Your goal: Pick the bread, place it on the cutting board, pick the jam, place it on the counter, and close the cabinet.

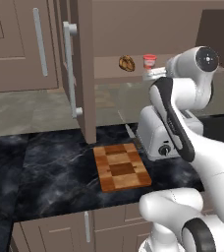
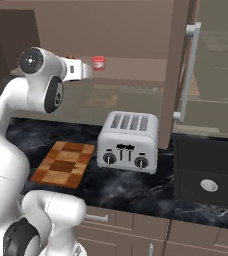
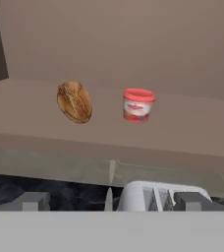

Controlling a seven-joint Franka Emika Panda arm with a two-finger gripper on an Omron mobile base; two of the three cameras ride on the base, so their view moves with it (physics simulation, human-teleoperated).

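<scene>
Where the cabinet (image 1: 79,74) door stands open, bread (image 3: 74,102) sits on its shelf, jam (image 3: 138,105) just beside it. Cutting board (image 1: 121,167) lies bare on counter (image 1: 45,167) by toaster (image 2: 128,142). Gripper (image 3: 111,199) fingers spread wide, holding nothing.

The arm (image 1: 182,128) is glossy white, built of rounded, bulbous segments. Dark grey to black bands mark the joints, and a black stripe runs along the side of 1 link. A round dark cap with a small pale centre closes the upper joint. The hand section is a white block. 2 small dark grey finger tips (image 3: 29,201) are squared.
</scene>
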